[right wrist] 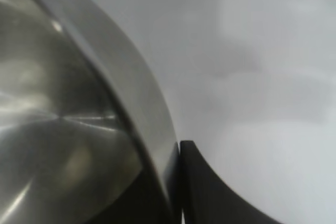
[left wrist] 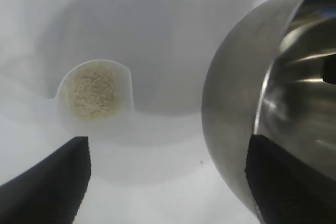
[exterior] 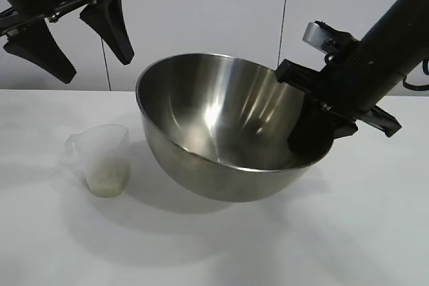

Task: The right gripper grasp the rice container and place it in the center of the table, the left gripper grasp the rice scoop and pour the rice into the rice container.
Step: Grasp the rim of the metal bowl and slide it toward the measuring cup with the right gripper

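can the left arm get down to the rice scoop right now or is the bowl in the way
Probably yes. The left gripper hangs open above the rice scoop, with nothing between them. The rice container, clamped at its rim by the right gripper, sits close beside the scoop, so clearance on that side looks tight.

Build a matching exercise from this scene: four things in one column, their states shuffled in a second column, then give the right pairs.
Things:
1. left gripper
2. right gripper
3. rice container
4. rice scoop

States:
A. tilted, pinched at its rim
B. open, hanging above the table, holding nothing
C. standing upright on the table with rice in its bottom
D. shut on the steel rim

Pairs: 1-B, 2-D, 3-A, 4-C
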